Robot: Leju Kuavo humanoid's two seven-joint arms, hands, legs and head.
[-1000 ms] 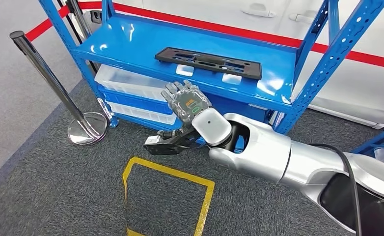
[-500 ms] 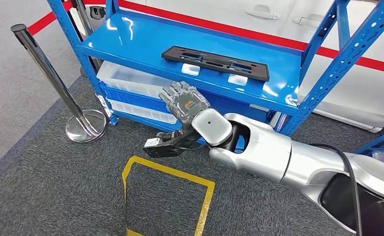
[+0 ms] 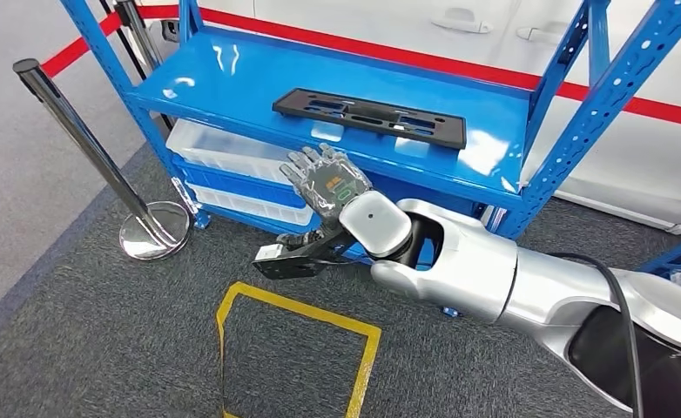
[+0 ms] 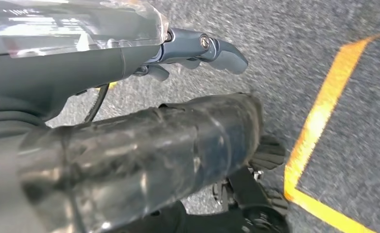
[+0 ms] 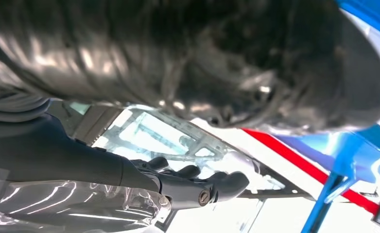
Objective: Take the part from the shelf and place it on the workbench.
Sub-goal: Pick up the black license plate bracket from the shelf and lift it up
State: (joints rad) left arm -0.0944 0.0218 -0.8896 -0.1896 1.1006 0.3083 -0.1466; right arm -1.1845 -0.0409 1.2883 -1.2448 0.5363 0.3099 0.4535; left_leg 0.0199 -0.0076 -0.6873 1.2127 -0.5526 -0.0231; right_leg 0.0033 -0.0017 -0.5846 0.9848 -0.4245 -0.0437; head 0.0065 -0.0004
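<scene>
The part is a long black flat plate with slots [image 3: 369, 116]. It lies on the top board of the blue shelf [image 3: 232, 78], close to the front edge. My right hand [image 3: 324, 178] is raised in front of that edge, just below and left of the part, with its back toward me. Its fingers [image 5: 217, 187] are spread and hold nothing, and it does not touch the part. My left hand [image 4: 105, 63] hangs over the grey carpet with its fingers [image 4: 212, 48] stretched out and nothing in it.
White bins [image 3: 224, 144] fill the lower shelf levels behind my right hand. A chrome stanchion [image 3: 76, 131] with a round base [image 3: 154, 228] stands to the left. A yellow floor outline [image 3: 293, 348] lies below my arm. Blue shelf uprights [image 3: 581, 113] rise on the right.
The whole picture swayed slightly, so the camera moved. My right hand stays in the same place under the shelf's front edge, and the part has not moved.
</scene>
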